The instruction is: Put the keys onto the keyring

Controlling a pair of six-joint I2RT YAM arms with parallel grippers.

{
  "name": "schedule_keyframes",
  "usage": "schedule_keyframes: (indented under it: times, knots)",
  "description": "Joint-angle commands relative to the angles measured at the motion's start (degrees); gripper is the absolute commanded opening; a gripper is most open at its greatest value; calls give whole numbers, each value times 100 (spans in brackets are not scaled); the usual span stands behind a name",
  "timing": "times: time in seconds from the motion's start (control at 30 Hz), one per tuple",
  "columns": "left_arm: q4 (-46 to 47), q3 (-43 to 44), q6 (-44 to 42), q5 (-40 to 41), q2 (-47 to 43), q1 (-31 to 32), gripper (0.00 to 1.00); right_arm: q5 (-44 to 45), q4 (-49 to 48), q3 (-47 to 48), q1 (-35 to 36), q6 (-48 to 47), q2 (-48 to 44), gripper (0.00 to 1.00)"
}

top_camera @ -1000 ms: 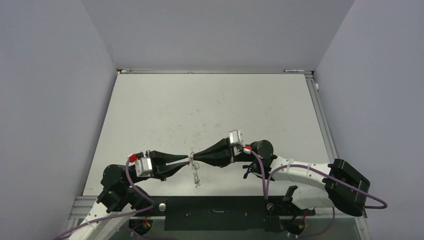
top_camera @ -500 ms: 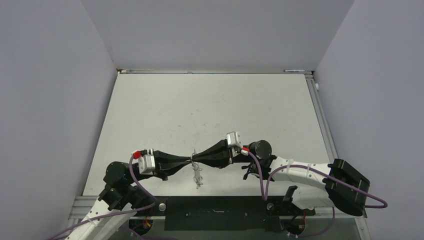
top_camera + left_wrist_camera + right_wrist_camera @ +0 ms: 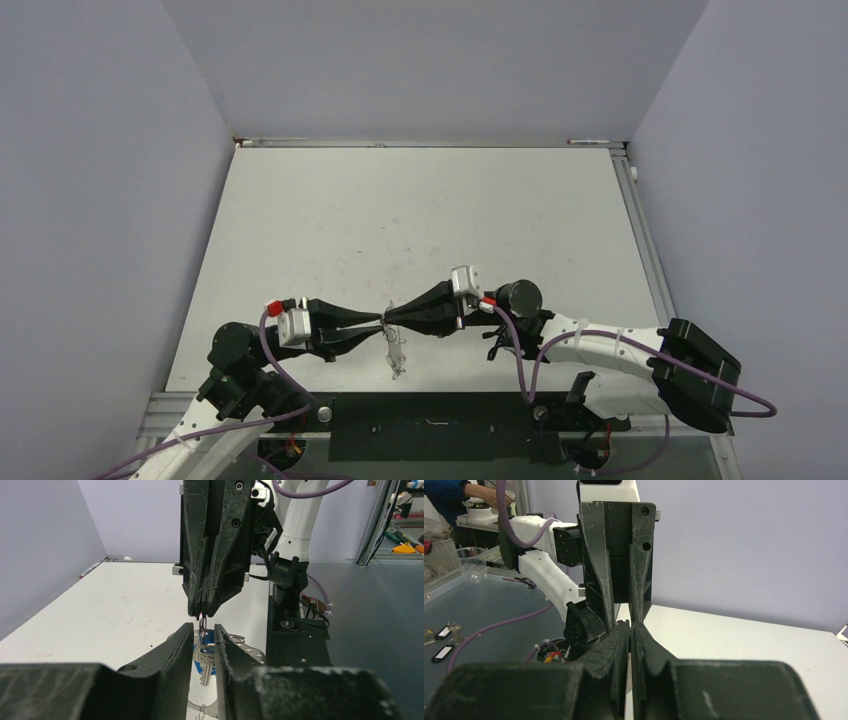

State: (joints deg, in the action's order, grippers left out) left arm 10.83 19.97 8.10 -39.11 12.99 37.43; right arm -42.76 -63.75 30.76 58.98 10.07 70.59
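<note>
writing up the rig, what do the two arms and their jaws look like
The left arm and right arm match: white links, black joints, purple cables, a silvery wrist block with a red tab, and long black tapering jaws.

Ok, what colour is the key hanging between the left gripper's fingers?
The key has a blue head, silvery blade; left wrist view shows it best.

Blue-headed key hanging upright; keyring seemingly dangling below.

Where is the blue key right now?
In the left wrist view the blue key hangs between the left jaws, from a small metal loop pinched in the right jaws just above.
</note>
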Motion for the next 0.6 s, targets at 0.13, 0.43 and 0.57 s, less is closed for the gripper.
schedule_keyframes:
  times: [0.13,0.43,0.57]
  knots:
    - [235,24,40,-73,-1,-15,16,-8,-144,252,45,-191,-157,5]
    - [19,59,-119,190,-40,-16,21,-134,62,344,-67,-276,-202,5]
    - [-19,69,-124,208,21,-16,22,-162,18,336,-71,-278,-193,5]
